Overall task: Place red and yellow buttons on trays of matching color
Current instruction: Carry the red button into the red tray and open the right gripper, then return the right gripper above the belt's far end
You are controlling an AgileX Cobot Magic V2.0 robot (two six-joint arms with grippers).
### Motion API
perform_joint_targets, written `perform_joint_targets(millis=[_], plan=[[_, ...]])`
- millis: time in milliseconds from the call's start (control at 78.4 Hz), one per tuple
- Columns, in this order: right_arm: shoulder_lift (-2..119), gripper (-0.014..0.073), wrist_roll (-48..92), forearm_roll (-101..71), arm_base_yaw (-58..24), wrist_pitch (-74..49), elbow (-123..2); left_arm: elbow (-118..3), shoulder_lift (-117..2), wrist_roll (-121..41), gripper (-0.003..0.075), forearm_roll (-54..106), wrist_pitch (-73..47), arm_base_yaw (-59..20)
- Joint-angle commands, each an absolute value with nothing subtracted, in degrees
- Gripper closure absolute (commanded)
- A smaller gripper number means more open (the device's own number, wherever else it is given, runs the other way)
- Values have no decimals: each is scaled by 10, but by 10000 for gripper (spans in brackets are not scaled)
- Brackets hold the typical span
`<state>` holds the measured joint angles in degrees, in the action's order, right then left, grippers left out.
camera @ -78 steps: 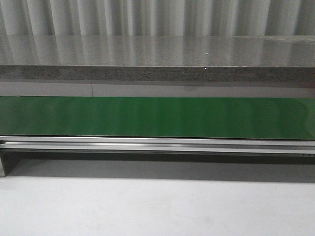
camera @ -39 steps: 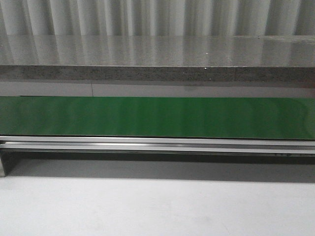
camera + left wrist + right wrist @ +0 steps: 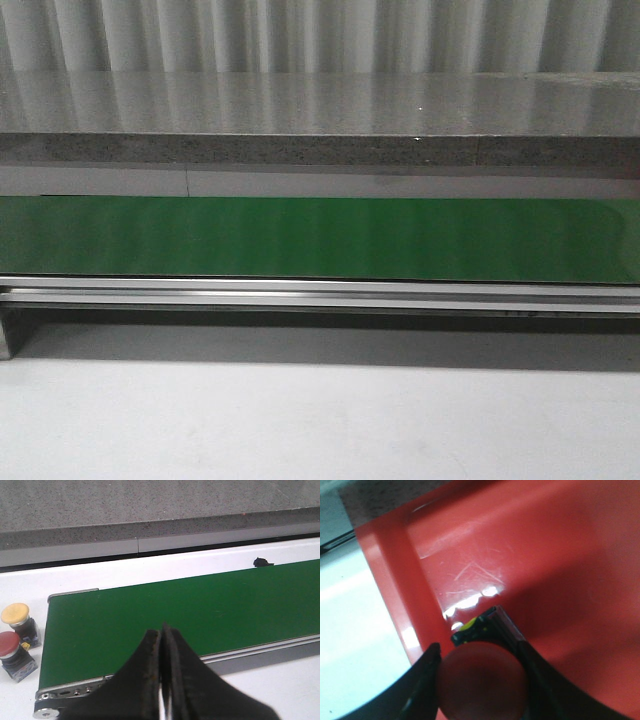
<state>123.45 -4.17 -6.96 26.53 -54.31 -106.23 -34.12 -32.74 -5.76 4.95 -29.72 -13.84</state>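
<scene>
Gray stone (image 3: 320, 110) runs along the back of the front view, with ribbed wall panels above it. Below the stone lies a long green belt (image 3: 320, 238) with a shiny metal rail (image 3: 320, 292) along its near edge. Nearest of all is a pale table (image 3: 320, 420). No arm shows in this view.

From the left wrist view, the left claw (image 3: 161, 680) hangs over the near edge of the belt (image 3: 190, 615). Its two black fingers (image 3: 145, 680) are pressed together, and nothing is between them. Off the belt's end, at about 9 o'clock from the claw, two buttons stand on the white table (image 3: 20, 585). The yellow button (image 3: 18, 617) is farther from the camera, and the red button (image 3: 14, 652) is nearer. They are just beside each other and may be touching. Each has a round cap on a dark box. A small dark speck (image 3: 261, 562) sits on the white strip past the belt, at about 1 o'clock.

From the right wrist view, the right claw (image 3: 482, 680) is over the red tray (image 3: 530, 570). A second red button (image 3: 482, 682) sits between its black fingers (image 3: 422, 685), one on each side. The fingers look tight against the cap, so the claw is closed around it. A bit of yellow shows on the dark box under the cap. I cannot tell if the button touches the tray floor. The tray's raised rim (image 3: 395, 590) lies at about 10 o'clock from the button, with pale table beyond it.
</scene>
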Motion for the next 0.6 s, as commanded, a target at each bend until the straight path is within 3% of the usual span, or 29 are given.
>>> perform_joint_targets(millis=[0, 38, 64, 268, 357, 587], plan=[[1201, 474, -43, -70, 274, -532, -1081, -358, -328, -58, 741, 58, -255, -142], [1201, 438, -43, -70, 274, -533, -1081, -358, -328, -58, 741, 58, -255, -142], [1201, 342, -43, -70, 274, -533, -1081, -358, -328, -58, 741, 58, -255, -142], [1201, 134, -43, -70, 274, -532, -1081, -358, -328, -58, 741, 58, -255, -142], [1201, 90, -43, -70, 274, -533, -1081, -358, -328, -58, 741, 58, -255, -142], [1193, 83, -42, -68, 274, -546, -1081, -358, -328, -58, 741, 58, -255, -142]])
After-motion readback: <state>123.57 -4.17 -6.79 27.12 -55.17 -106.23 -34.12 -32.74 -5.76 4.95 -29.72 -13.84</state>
